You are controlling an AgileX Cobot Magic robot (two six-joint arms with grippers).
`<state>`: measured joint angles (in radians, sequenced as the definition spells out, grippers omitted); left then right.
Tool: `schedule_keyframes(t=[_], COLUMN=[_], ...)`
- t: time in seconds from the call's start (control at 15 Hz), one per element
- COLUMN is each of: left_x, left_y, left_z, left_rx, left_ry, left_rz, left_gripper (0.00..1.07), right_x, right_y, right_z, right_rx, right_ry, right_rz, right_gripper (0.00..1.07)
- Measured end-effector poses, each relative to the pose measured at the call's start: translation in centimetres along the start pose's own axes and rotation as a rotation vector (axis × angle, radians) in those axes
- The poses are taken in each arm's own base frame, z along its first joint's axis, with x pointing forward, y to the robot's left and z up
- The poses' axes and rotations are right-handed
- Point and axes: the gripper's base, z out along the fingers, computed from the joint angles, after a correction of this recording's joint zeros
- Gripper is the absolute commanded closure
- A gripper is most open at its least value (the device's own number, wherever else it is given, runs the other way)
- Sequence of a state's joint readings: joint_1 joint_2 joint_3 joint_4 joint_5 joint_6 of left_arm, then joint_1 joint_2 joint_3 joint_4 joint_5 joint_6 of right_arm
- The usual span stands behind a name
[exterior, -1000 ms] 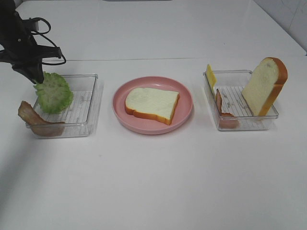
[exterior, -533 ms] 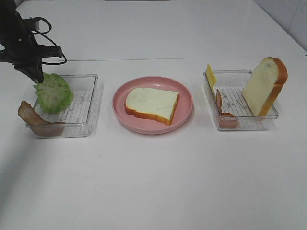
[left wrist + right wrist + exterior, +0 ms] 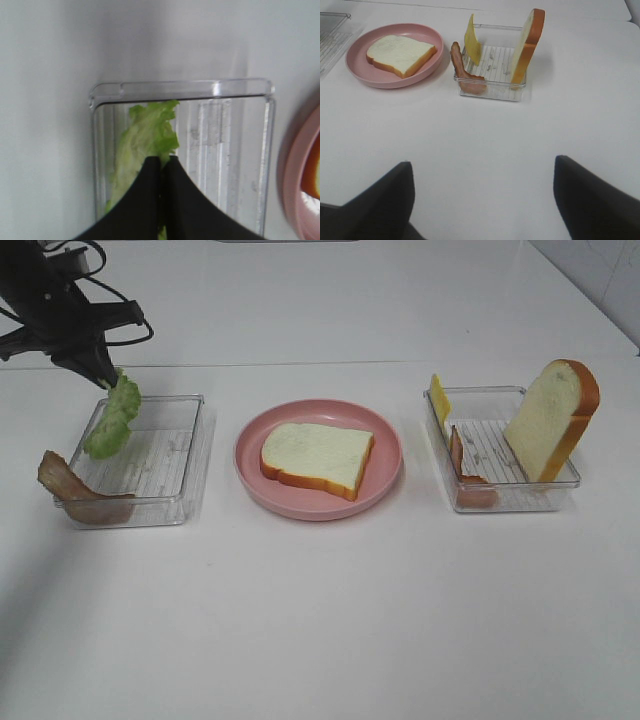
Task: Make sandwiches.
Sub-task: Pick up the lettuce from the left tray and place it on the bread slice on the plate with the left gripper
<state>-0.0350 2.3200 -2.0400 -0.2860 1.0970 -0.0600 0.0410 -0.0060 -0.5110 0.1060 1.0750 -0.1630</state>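
Left wrist view showed our left gripper (image 3: 161,160) pinching lettuce (image 3: 146,134) above a corner of the tray (image 3: 200,88), right gripper (image 3: 482,162) spread empty, so we favoured a slow carry onto the bread (image 3: 315,455).

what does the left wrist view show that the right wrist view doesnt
Only left wrist: the lettuce pinched in the shut left hand, over the left tray. Only right wrist: the right tray holding cheese, a bacon strip and an upright bread slice, plus the open right hand. Both: the pink plate, only its rim in the left wrist view; the left tray, only a corner in the right wrist view; the white table.
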Motion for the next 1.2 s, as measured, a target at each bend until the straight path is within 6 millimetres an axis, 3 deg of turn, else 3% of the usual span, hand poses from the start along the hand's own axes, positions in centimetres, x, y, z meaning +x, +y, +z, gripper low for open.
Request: schedule_keyframes(t=[0.13,0.73,0.93,1.2], left_x=[0.0,2.2,3.9,6.1], left_y=[-2.8,-14.0,-18.8,-22.8], left_z=[-1.2,-0.3,-0.2,0.2], left_rx=[0.082,0.409,0.533,0.574], left_ry=[-0.049,-0.145,-0.187,-0.211], left_rz=[0.054,0.165,0.194,0.256], left_gripper=[1.07,1.07,1.07,1.07], right_x=[0.0,0.0,0.0,0.0], right_y=[0.0,0.0,0.0,0.0], right_z=[0.0,0.0,0.0,0.0], right_rx=[0.000,0.000,0.000,0.000], right_ry=[0.000,0.000,0.000,0.000], right_rz=[0.000,0.000,0.001,0.001], right_gripper=[0.34,0.34,0.34,0.34])
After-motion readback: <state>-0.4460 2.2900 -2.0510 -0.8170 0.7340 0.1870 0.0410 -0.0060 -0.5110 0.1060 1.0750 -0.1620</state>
